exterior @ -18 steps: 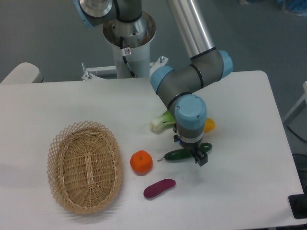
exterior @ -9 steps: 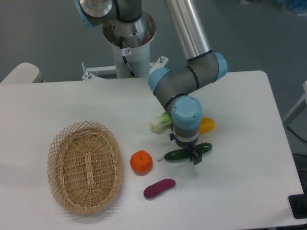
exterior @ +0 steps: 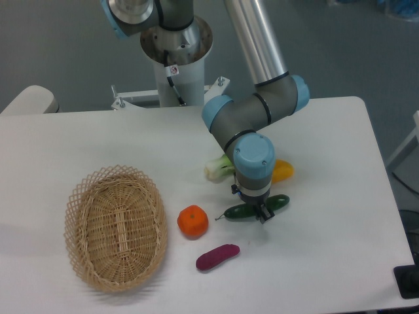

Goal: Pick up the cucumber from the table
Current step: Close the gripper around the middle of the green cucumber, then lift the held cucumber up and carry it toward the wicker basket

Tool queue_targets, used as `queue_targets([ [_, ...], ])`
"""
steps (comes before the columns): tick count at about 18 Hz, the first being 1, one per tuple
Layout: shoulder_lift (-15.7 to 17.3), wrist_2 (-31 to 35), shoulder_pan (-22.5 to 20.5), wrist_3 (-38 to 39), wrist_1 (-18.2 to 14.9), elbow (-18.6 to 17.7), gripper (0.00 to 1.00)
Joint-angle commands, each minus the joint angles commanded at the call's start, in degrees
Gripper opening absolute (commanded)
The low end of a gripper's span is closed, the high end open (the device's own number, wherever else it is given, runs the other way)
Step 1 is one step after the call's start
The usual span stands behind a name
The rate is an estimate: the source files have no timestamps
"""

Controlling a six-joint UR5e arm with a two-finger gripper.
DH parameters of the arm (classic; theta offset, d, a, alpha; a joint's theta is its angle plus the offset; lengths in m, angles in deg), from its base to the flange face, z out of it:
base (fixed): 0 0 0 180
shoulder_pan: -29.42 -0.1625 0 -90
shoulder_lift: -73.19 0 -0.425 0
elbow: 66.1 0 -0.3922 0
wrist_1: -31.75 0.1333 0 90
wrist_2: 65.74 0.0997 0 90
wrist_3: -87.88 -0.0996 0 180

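small red-and-white sticker (exterior: pixel 173 70) on robot base, unreadable, no other text

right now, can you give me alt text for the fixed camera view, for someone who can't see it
A robot arm's gripper is lowered over a dark green cucumber lying on a white table. Nearby lie an orange, a purple piece, a bok choy and a yellow item, with a wicker basket at left.
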Motion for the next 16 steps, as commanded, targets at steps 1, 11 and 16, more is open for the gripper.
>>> queue_targets([
  [1, 0.0, 0.0, 0.0, 0.0, 0.0, 0.0, 0.3],
  [11, 1.49, -0.44, -0.09, -0.09, -3.94, 5.96, 0.28],
  [16, 3.6, -4.12, 1.58, 0.61, -13.44, 14.23, 0.28],
])
